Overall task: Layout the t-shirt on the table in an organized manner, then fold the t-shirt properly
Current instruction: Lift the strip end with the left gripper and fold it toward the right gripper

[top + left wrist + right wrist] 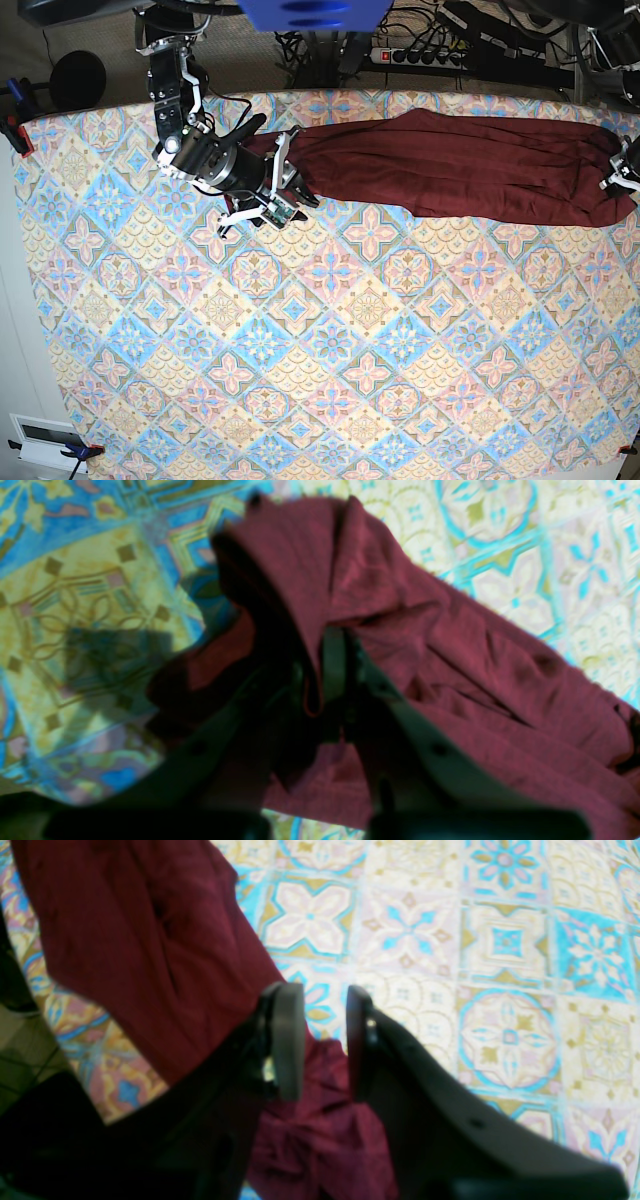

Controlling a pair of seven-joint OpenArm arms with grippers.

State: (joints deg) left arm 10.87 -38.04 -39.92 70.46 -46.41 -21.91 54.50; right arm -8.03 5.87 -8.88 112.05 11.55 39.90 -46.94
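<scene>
The maroon t-shirt [450, 165] lies bunched in a long band along the far side of the table [330, 350], running left to right. At its right end, by the table's edge, my left gripper [618, 176] is shut on a fold of the cloth. In the left wrist view the t-shirt [400, 630] hem runs between the closed fingers of the left gripper [320, 680]. My right gripper [285, 203] hovers at the shirt's left end. It is open in the right wrist view, where the right gripper [325, 1040] holds nothing and the t-shirt [150, 940] lies beneath it.
Cables and a power strip [430, 55] lie beyond the far edge. A blue part [315, 12] hangs over the top centre. Clamps [15, 130] hold the cloth at the left corners. The patterned table surface stretches toward the near edge.
</scene>
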